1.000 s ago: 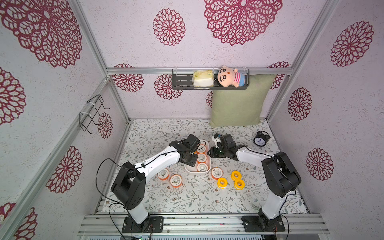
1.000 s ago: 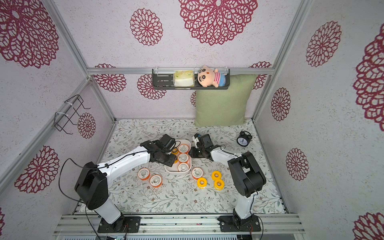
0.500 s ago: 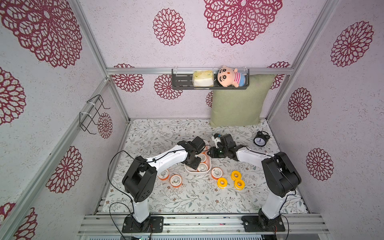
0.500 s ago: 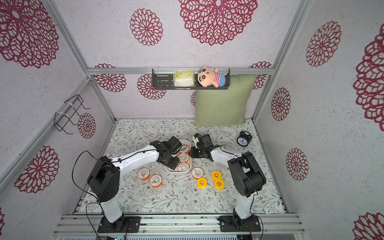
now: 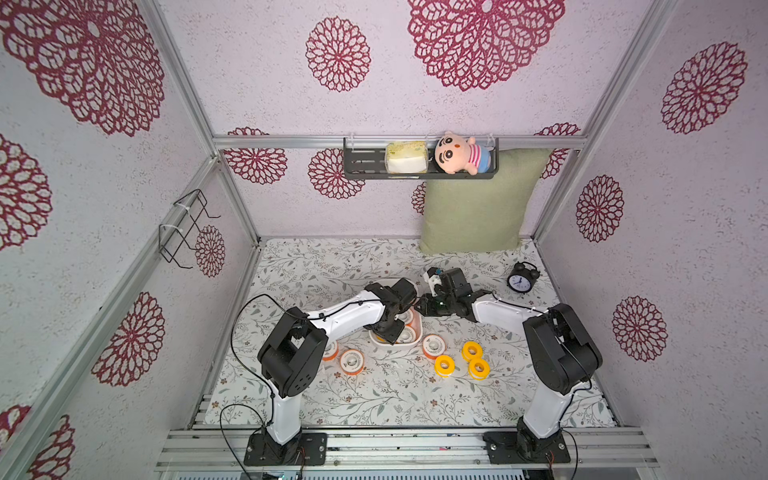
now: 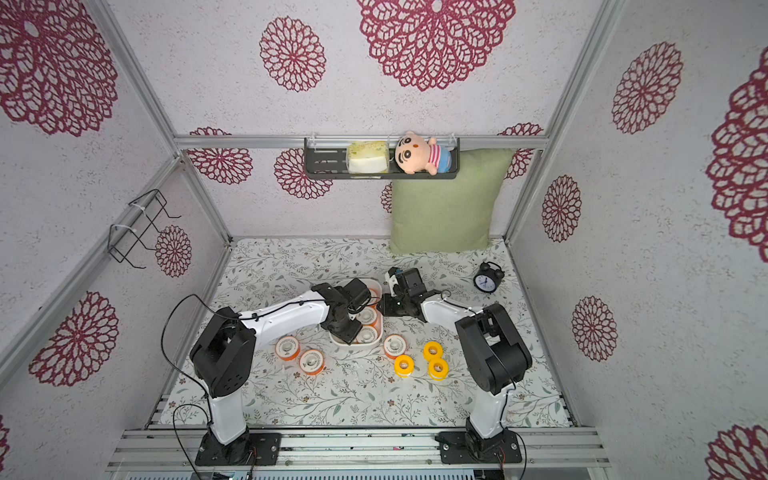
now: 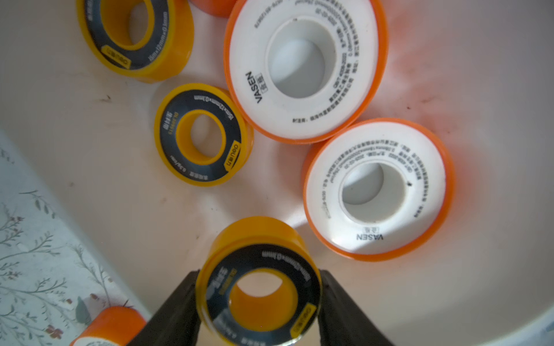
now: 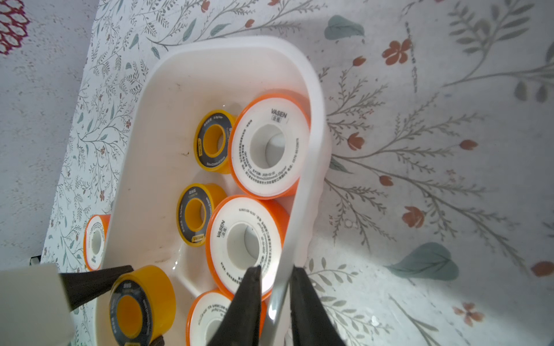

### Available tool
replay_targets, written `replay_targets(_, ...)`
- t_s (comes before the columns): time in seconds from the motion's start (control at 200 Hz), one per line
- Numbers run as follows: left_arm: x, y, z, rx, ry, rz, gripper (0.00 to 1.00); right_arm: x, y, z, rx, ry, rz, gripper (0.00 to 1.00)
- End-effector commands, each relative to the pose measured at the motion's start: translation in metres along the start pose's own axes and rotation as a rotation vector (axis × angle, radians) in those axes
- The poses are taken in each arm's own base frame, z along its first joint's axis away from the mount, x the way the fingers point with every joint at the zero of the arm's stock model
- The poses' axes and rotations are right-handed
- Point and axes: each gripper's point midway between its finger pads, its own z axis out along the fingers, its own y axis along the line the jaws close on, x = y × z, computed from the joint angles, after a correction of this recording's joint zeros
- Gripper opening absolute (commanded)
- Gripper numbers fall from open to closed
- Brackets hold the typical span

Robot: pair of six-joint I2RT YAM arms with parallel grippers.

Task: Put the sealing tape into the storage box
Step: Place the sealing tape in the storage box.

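left arm point(image 5: 349, 316): comes in from 8 o'clock; elbow block low over the floral mat point(image 5: 374, 399), white forearm slanting to the storage box point(image 5: 395, 343), wrist tipped down into it.
left gripper point(image 7: 259, 278): black fingers point(image 7: 180, 305) pressed on both flanks of a yellow-and-black roll point(image 7: 254, 233), which is tilted near the box's 7 o'clock corner. Cannot tell if it touches the box floor.
right arm point(image 5: 498, 313): stretched in low from 4 o'clock.
right gripper point(image 8: 275, 269): pinched on the box's 3 o'clock wall, one finger inside, one outside.
in box: two flat yellow-and-black rolls point(image 8: 214, 140); three orange-and-white rolls point(image 8: 268, 146) along the 3 o'clock wall.
loose on mat: three all-yellow rolls point(image 5: 444, 365) at 4 o'clock of the box; one orange roll point(image 5: 433, 345) at 5; two orange rolls point(image 5: 352, 361) at 7–8.
change: the left elbow has swung in toward the box and now half covers one loose orange roll. Right arm, box and loose rolls unmoved.
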Motion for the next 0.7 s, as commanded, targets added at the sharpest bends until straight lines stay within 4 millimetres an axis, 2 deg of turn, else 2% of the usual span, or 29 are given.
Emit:
replay_targets(0.0, 0.003, -0.002, 0.005, -0.021, 0.029, 0.032, 0.62, -0.008, 0.004, -0.001, 0.003, -0.013, -0.003, 0.23)
replay_targets(0.26, 0.002, -0.004, 0.002, -0.021, 0.025, 0.039, 0.68, -0.008, 0.003, -0.001, 0.003, -0.013, -0.003, 0.23)
replay_targets(0.28, 0.007, -0.005, 0.014, -0.028, 0.059, 0.047, 0.68, -0.008, 0.003, -0.001, 0.004, -0.013, -0.003, 0.23)
replay_targets(0.51, 0.008, -0.005, 0.016, -0.043, 0.07, 0.054, 0.72, -0.008, 0.003, -0.002, 0.005, -0.013, -0.005, 0.23)
replay_targets(0.655, 0.002, -0.004, 0.006, -0.051, 0.033, 0.046, 0.72, -0.009, 0.004, -0.002, 0.003, -0.014, -0.006, 0.23)
replay_targets(0.665, -0.003, -0.003, -0.005, -0.044, 0.001, 0.039, 0.73, -0.009, 0.004, -0.002, 0.003, -0.015, -0.006, 0.23)
replay_targets(0.695, -0.006, -0.002, -0.013, -0.038, -0.026, 0.032, 0.73, -0.01, 0.004, -0.003, 0.001, -0.017, -0.006, 0.23)
